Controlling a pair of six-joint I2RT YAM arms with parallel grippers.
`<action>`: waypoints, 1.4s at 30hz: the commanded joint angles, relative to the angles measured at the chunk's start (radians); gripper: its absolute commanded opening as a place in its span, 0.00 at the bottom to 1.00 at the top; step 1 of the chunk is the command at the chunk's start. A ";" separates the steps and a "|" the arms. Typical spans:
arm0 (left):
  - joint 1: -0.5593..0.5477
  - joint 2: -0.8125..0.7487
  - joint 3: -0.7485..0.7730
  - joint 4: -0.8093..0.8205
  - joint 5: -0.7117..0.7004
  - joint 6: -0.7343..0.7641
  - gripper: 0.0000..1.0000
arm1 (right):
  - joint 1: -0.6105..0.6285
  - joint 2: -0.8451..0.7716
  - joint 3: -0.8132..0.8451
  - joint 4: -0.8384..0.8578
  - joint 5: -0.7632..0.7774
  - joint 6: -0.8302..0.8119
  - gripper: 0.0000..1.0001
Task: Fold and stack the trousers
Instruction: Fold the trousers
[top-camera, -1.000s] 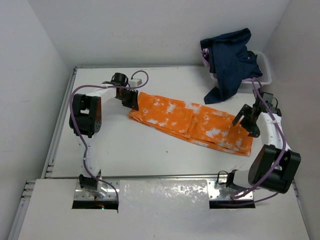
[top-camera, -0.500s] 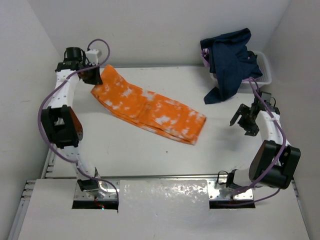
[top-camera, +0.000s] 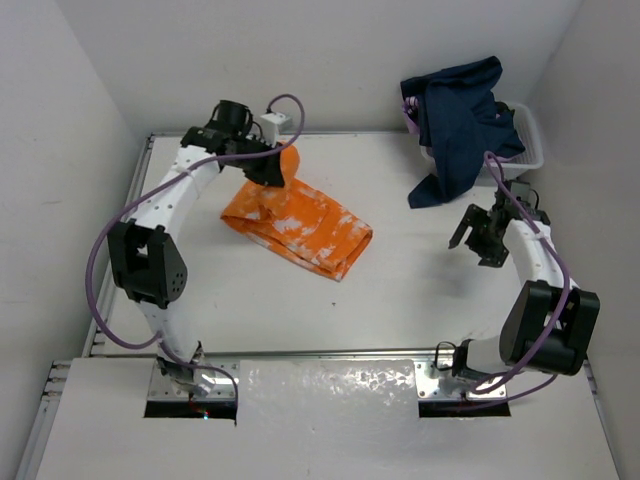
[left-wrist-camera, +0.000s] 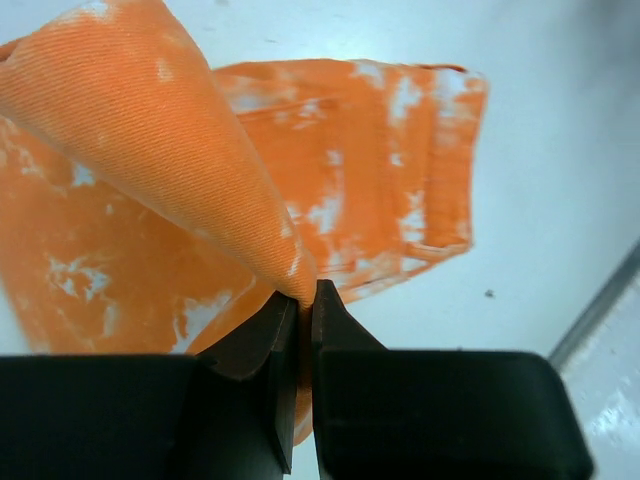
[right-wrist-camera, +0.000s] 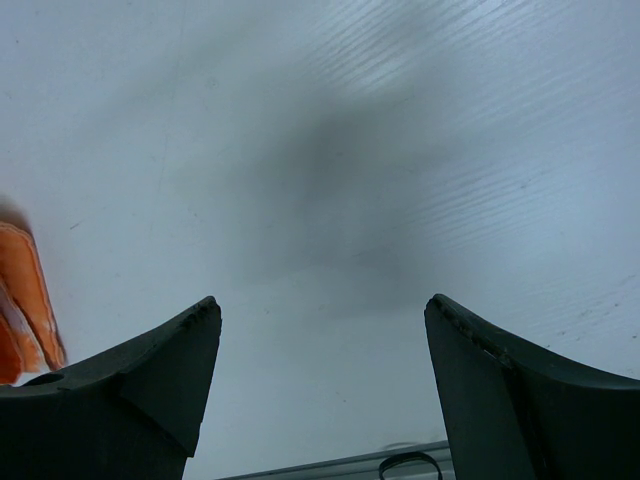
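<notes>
The fold looks to be in mid-stroke. The left gripper (top-camera: 272, 172) has its jaws clamped shut on one end of the trousers (top-camera: 300, 225), and the wrist view shows that end rising as an orange peak straight out of the pinch. The trousers lie on the table (top-camera: 400, 290) toward 10 o'clock from its centre, as a bunched orange-and-white band running from 10 toward 4 o'clock. The held end is raised at the band's 11 o'clock edge. The right gripper (top-camera: 478, 238) hangs over bare table at the 3 o'clock side, jaws wide apart and empty, well apart from the cloth. The next move probably calls for carrying the held end toward 4 o'clock, setting it down edge to edge on the far end, and only then letting go. The free arm could pin the crease. A dark blue garment (top-camera: 462, 120) is draped over a white basket (top-camera: 533, 140) at the 1 o'clock corner. No brand, label or writing can be read anywhere.
</notes>
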 joint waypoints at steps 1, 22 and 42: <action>-0.046 -0.024 -0.006 0.025 0.116 -0.016 0.00 | 0.003 -0.026 0.039 0.020 -0.003 0.001 0.79; -0.180 0.032 0.298 -0.095 0.082 0.049 0.00 | 0.413 0.060 -0.188 0.496 -0.307 0.197 0.84; -0.379 0.041 0.305 -0.080 0.285 0.083 0.00 | 0.461 0.287 -0.095 0.457 -0.250 0.237 0.30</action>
